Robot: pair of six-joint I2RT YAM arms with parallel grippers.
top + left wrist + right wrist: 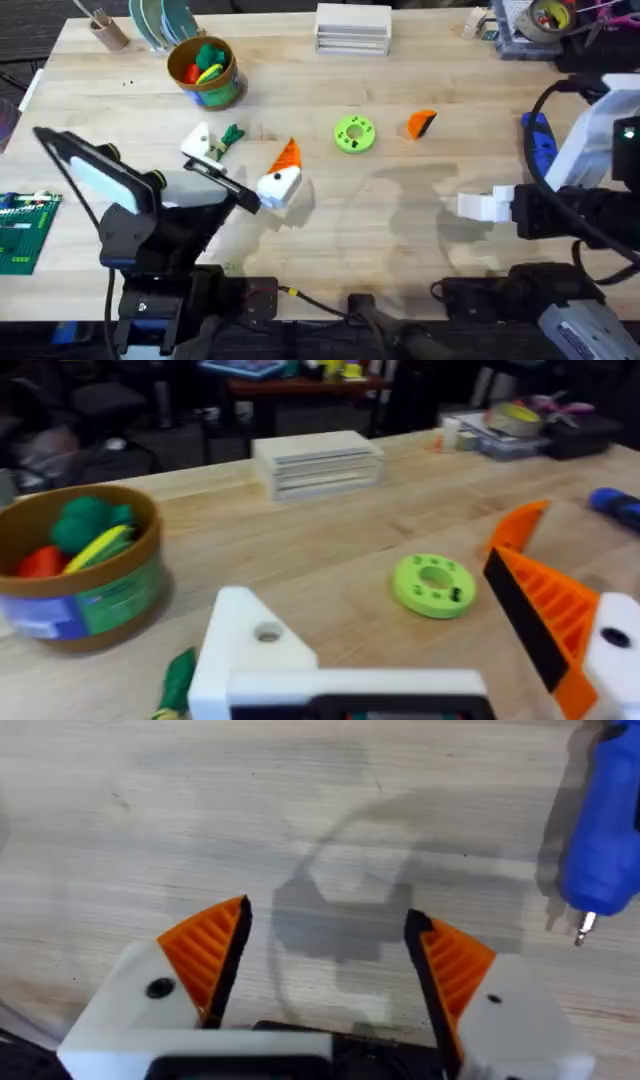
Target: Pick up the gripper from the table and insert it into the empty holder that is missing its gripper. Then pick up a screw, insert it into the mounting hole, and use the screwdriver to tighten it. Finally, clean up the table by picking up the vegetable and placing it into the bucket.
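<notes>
Lying loose on the bench (330, 215), the gripper (421, 123) sits beyond the green disc (354, 134), well apart from both arms. It looks like a light, stiff plastic wedge; its ribbed face should give grip, but the sloped sides could squirt out of a pinch, so I would take it across the flat flanks near the thick dark end, not the tip.

The left hand (245, 170) is spread wide and empty, and in its own wrist view one finger is the bare white holder (252, 650) with an open mounting hole, while the other carries its orange pad. The right hand (325, 955) is also open, holding nothing, both orange pads fitted, hovering low over bare wood.

The screwdriver (537, 143) lies just beside the right arm, its metal tip visible in the right wrist view; smooth and round, it may roll, so a grasp at mid-barrel seems safest. The vegetable (232, 135) lies near the left hand, soft-looking and light. The bucket (205, 70) stands farther back, already holding toy food
</notes>
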